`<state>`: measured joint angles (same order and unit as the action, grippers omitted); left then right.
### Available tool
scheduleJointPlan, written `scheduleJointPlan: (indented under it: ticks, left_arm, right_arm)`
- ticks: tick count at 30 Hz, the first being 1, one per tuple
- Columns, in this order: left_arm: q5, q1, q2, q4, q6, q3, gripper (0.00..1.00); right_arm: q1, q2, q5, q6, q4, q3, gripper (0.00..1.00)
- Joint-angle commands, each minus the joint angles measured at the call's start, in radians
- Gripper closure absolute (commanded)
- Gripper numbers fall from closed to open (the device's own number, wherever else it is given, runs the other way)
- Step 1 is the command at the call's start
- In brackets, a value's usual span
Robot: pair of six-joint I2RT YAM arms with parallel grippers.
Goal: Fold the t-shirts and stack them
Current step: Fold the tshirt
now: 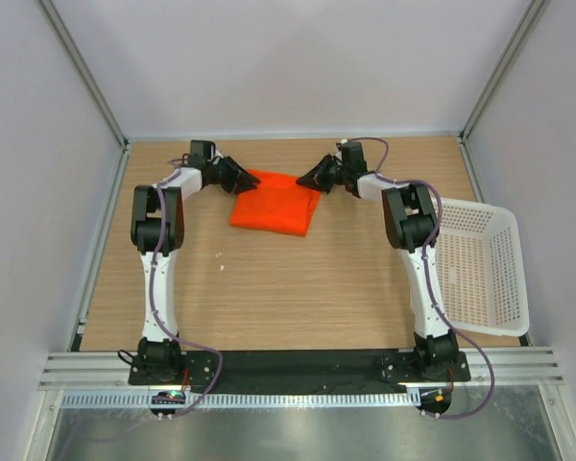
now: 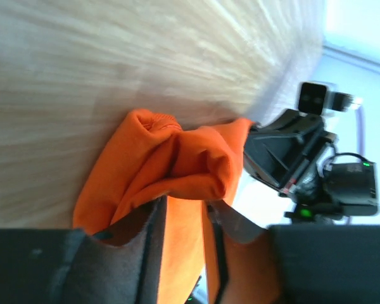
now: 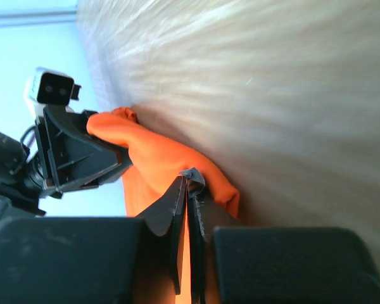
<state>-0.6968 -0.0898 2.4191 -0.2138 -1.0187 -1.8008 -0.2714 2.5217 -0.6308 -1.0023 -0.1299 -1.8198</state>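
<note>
Sitting at the right edge of the table (image 1: 269, 288), the white lattice basket (image 1: 475, 269) is well apart from the orange-red t-shirt (image 1: 274, 206), which lies folded in a rumpled block at the far middle. There the left gripper (image 1: 245, 178) pinches its left corner, and the right gripper (image 1: 307, 178) has its fingers pressed together on its right corner.

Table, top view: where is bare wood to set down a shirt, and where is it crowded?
The widest bare wood lies between the left arm and right arm, nearer than the t-shirt. A narrow strip runs left of the left arm. Crowded: the far side, where the left gripper and right gripper pinch the t-shirt, and the right edge, under the basket.
</note>
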Motion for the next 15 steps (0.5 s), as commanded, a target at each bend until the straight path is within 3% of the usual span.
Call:
scheduleJointPlan:
  ticks: [1,8,12,15]
  left_arm:
    - [-0.058,0.001,0.011,0.111,-0.084,-0.043,0.68]
    - [-0.075,0.001,-0.008,0.122,-0.101,-0.138,0.56]
    - [-0.092,-0.001,-0.034,0.125,-0.112,-0.169,0.56]
    - [-0.113,-0.01,-0.061,0.123,-0.115,-0.144,0.58]
  right_arm:
    - [-0.002,0.051,0.036,-0.073,-0.027,-0.094,0.88]
    - [0.012,0.068,0.037,-0.087,0.047,-0.185,0.87]
    - [0.017,0.026,0.01,0.052,0.305,-0.312,0.83]
    - [0.021,-0.024,-0.033,0.115,0.398,-0.368,0.78]
